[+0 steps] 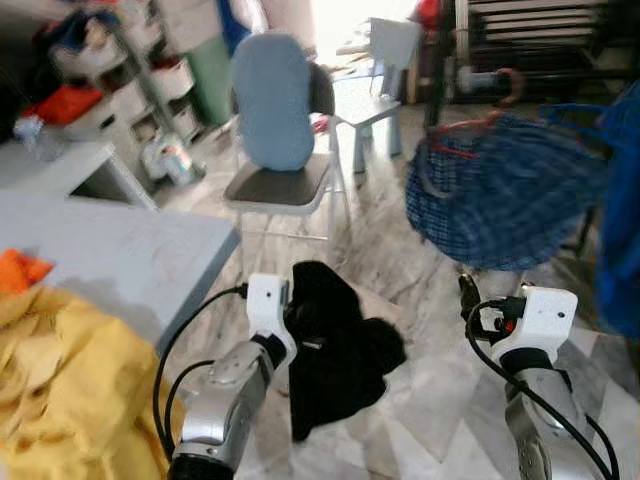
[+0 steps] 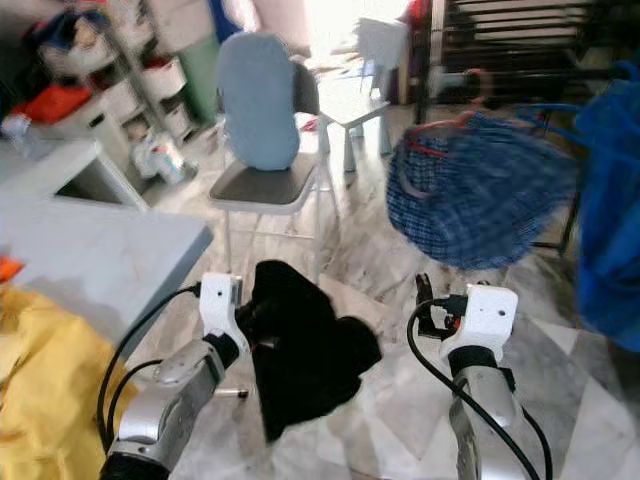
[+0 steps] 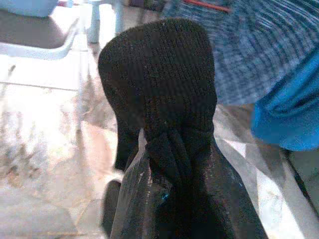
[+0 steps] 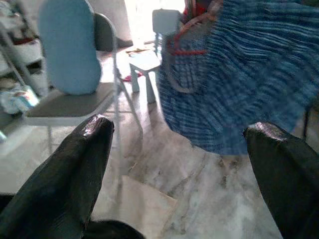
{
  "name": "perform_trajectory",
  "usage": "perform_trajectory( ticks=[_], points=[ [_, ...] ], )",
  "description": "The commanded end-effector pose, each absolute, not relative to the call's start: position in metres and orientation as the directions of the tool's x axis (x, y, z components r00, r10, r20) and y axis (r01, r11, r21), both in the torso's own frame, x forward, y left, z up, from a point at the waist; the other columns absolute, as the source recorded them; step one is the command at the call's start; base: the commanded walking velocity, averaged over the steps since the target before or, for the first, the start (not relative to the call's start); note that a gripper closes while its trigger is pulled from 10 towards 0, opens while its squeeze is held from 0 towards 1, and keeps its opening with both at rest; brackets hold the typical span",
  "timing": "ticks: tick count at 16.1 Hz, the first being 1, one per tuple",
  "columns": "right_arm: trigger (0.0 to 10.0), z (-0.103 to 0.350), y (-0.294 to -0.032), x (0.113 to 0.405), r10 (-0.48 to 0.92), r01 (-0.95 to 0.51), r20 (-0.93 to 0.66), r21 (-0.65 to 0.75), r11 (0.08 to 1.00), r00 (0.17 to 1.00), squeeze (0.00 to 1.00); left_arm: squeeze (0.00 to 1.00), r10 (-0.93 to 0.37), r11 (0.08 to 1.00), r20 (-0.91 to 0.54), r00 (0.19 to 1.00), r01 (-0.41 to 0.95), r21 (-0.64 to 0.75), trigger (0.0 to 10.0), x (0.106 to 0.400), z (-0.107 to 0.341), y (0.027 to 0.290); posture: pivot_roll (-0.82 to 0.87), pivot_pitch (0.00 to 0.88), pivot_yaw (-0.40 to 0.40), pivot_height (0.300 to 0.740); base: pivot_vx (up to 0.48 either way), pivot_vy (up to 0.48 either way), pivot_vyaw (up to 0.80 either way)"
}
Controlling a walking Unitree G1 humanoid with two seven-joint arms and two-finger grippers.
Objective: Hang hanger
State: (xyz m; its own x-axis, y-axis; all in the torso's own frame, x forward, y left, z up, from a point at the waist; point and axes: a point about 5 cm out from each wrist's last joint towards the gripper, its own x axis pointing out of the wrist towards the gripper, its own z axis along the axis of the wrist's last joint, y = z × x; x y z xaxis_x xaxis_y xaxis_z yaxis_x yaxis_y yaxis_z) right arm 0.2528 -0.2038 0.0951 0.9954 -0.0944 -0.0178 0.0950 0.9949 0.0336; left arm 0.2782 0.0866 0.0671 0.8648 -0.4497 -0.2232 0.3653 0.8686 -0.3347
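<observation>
A blue plaid garment [image 1: 500, 190] hangs at the right on a hanger whose pinkish hook [image 1: 510, 85] curls above it; it is blurred. My right gripper [image 4: 179, 174] is open just below and in front of this garment, with nothing between its fingers [image 4: 65, 174]; its white wrist [image 1: 545, 315] shows in the eye views. My left gripper [image 3: 174, 199] is shut on a black knitted garment [image 1: 335, 350], which drapes down over the marble floor and hides the fingers.
A folding chair with a blue cushion [image 1: 275, 100] stands ahead. A grey table [image 1: 120, 250] with a yellow cloth [image 1: 60, 380] is at my left. A small white stool [image 1: 365, 105] and cluttered shelves [image 1: 130, 70] lie behind. Another blue garment [image 1: 620, 200] hangs far right.
</observation>
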Motion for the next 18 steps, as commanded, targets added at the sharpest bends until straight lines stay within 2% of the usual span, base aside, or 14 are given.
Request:
perform_trajectory(
  ticks=[1, 3, 4, 8, 11, 16, 18],
  points=[
    [10.0, 0.104, -0.198, 0.258, -0.076, 0.075, 0.006, 0.031, 0.997, 0.997, 0.0, 0.0, -0.399, 0.894, -0.225, 0.889, 0.322, -0.312, 10.0, 0.282, 0.067, 0.097, -0.26, 0.0, 0.128, 0.74, 0.0, 0.0, 0.0],
    [10.0, 0.108, -0.201, 0.262, -0.063, 0.063, 0.006, 0.011, 0.998, 0.998, 0.0, 0.0, -0.382, 0.899, -0.209, 0.9, 0.31, -0.308, 10.0, 0.286, 0.068, 0.096, -0.25, 0.0, 0.086, 0.74, 0.0, 0.0, 0.0],
    [10.0, 0.109, -0.2, 0.267, -0.018, 0.018, -0.007, -0.017, 1.0, 1.0, 0.0, 0.0, -0.328, 0.914, -0.185, 0.926, 0.261, -0.312, 10.0, 0.29, 0.072, 0.099, -0.24, 0.0, 0.04, 0.74, 0.0, 0.0, 0.0],
    [10.0, 0.112, -0.179, 0.294, 0.083, -0.084, -0.027, -0.038, 0.996, 0.996, 0.0, 0.0, -0.272, 0.928, -0.135, 0.953, 0.222, -0.3, 10.0, 0.305, 0.087, 0.109, -0.18, 0.0, -0.053, 0.74, 0.0, 0.0, 0.0],
    [10.0, 0.107, -0.157, 0.302, 0.185, -0.186, -0.034, -0.032, 0.982, 0.982, 0.0, 0.0, -0.212, 0.938, -0.126, 0.969, 0.166, -0.304, 10.0, 0.303, 0.088, 0.117, -0.12, 0.0, -0.049, 0.74, 0.0, 0.0, 0.0],
    [10.0, 0.102, -0.164, 0.305, 0.121, -0.12, -0.014, 0.035, 0.992, 0.993, 0.0, 0.0, -0.166, 0.948, -0.185, 0.969, 0.105, -0.301, 10.0, 0.284, 0.073, 0.135, -0.08, 0.0, 0.012, 0.74, 0.0, 0.0, 0.0],
    [10.0, 0.101, -0.163, 0.303, 0.112, -0.112, -0.003, 0.042, 0.993, 0.994, 0.0, 0.0, -0.174, 0.947, -0.188, 0.967, 0.112, -0.3, 10.0, 0.285, 0.073, 0.135, -0.09, 0.0, 0.023, 0.74, 0.0, -0.349, 0.0]
  ],
)
